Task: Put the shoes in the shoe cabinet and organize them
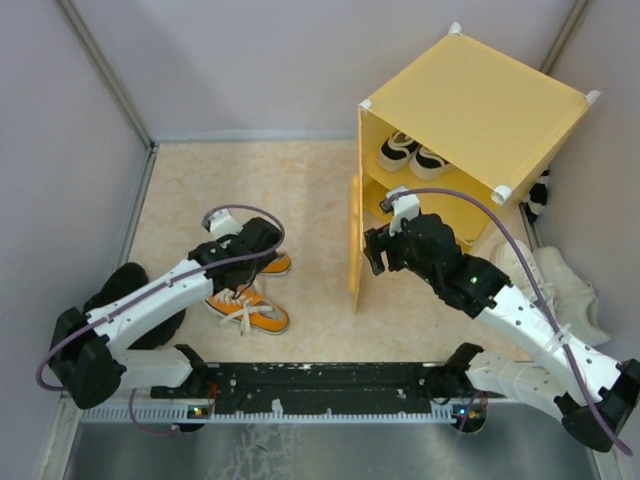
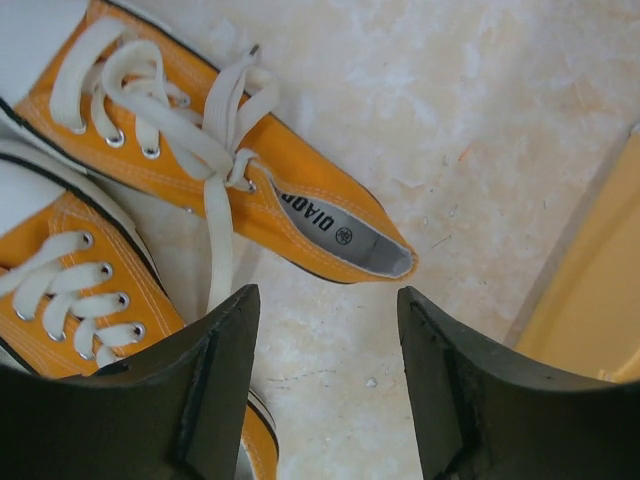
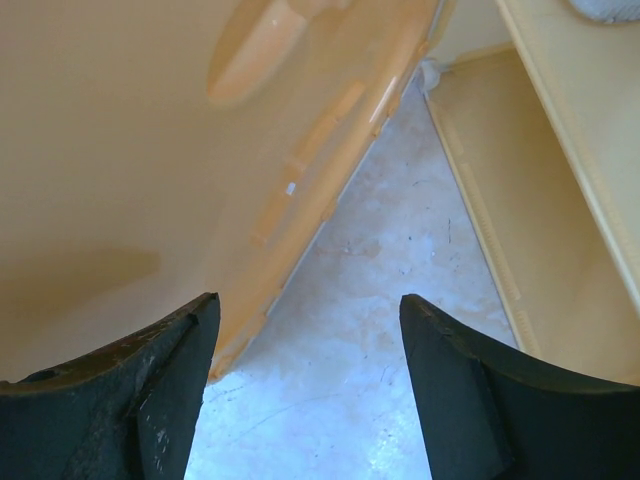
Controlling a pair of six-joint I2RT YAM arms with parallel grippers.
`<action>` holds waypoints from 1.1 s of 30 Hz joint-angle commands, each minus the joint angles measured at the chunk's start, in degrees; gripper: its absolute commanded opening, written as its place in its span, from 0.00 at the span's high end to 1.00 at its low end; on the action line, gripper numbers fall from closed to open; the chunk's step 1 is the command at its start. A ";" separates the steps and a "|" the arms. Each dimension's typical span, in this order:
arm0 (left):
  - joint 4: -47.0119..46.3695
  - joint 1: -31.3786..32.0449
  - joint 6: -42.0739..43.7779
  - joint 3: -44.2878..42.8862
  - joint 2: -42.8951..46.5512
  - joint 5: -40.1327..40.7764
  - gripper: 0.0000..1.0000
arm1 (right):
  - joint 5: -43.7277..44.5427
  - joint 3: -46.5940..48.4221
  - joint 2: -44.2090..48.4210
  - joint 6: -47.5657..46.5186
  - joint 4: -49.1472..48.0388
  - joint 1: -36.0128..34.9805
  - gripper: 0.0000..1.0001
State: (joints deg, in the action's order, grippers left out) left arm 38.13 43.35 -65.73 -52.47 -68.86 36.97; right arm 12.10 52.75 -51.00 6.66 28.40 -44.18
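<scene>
Two orange shoes with white laces lie on the floor: one [image 1: 250, 311] in front of my left arm, the other [image 1: 277, 265] partly under my left gripper [image 1: 262, 248]. In the left wrist view this gripper [image 2: 328, 305] is open and empty, well above the floor behind the heel of one orange shoe [image 2: 250, 185], with the second orange shoe [image 2: 70, 300] at its left finger. The yellow shoe cabinet [image 1: 480, 100] stands at the back right with its door [image 1: 353, 240] swung open. A black-and-white pair [image 1: 415, 152] sits on its inner shelf. My right gripper [image 1: 376, 255] is open and empty between door [image 3: 150, 150] and cabinet floor [image 3: 540, 200].
An off-white shoe [image 1: 572, 290] lies to the right of the cabinet, and another [image 1: 508, 378] lies under my right arm. A black-and-white thing [image 1: 540, 195] shows behind the cabinet's right corner. Grey walls close in the floor on three sides.
</scene>
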 commanded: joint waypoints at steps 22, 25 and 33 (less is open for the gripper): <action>-1.16 -6.05 -20.20 -1.77 -15.59 -5.37 0.48 | 0.65 -1.07 -0.84 0.82 -2.58 -0.20 0.26; -1.13 -6.39 -18.58 -2.63 -15.80 -5.44 0.69 | 0.82 -1.12 -0.86 0.82 -2.78 -0.20 0.26; -2.89 -7.35 -13.40 -1.99 -16.07 -7.30 0.65 | 0.97 -1.34 -0.25 0.82 -2.71 -0.20 0.26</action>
State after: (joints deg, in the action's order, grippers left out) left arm 36.73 36.77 -80.86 -53.34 -84.49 29.95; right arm 12.40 51.35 -52.14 7.33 28.29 -44.18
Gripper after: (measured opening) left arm 0.326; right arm 0.742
